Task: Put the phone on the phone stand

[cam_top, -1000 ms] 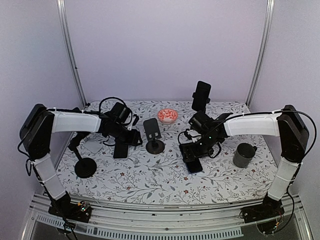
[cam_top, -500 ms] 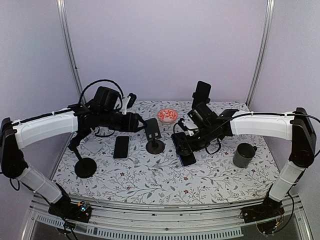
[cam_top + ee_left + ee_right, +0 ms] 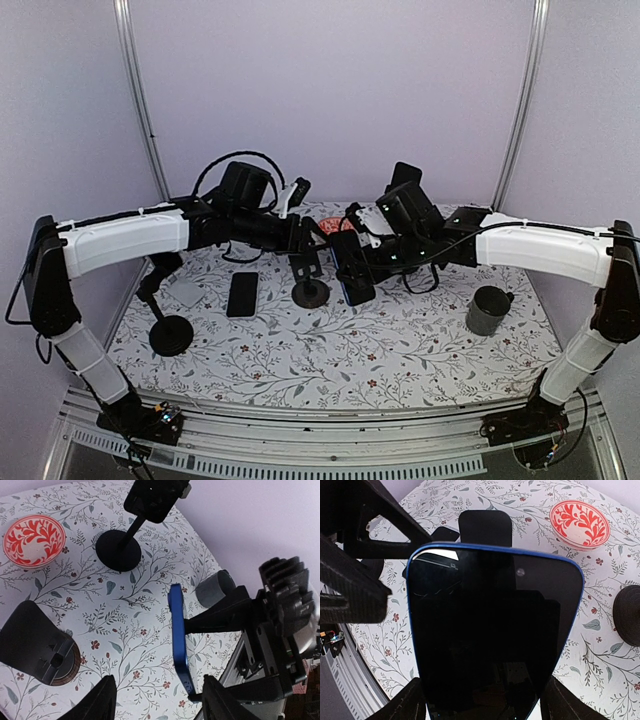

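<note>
Phone [image 3: 495, 630], blue-edged with a dark screen, is clamped by its two long sides in the right gripper [image 3: 365, 262], whose fingers [image 3: 407, 705] are closed onto it. It is held up off the worktop [image 3: 330, 350], standing roughly on end. In the overhead view it hangs just to the right of the phone stand [image 3: 309, 272] and is not resting on it. From the left wrist the phone shows edge-on as a thin blue strip, with the stand's backplate lower and to its left.

The left gripper [image 3: 160, 702] hovers over the back of the phone stand, its jaws spread wide with nothing between them. The stand lies outside its fingers [image 3: 100, 702].

A second, black phone [image 3: 241, 294] lies flat on the worktop just left of the phone stand. A red-patterned bowl [image 3: 34, 541] sits behind the stand. Another stand on a round base [image 3: 120, 550], behind and to the right of the phone stand, carries a dark device. A grey mug [image 3: 487, 310] stands well to the right of the phone stand, and a third round-based stand [image 3: 170, 335] is well to its left
</note>
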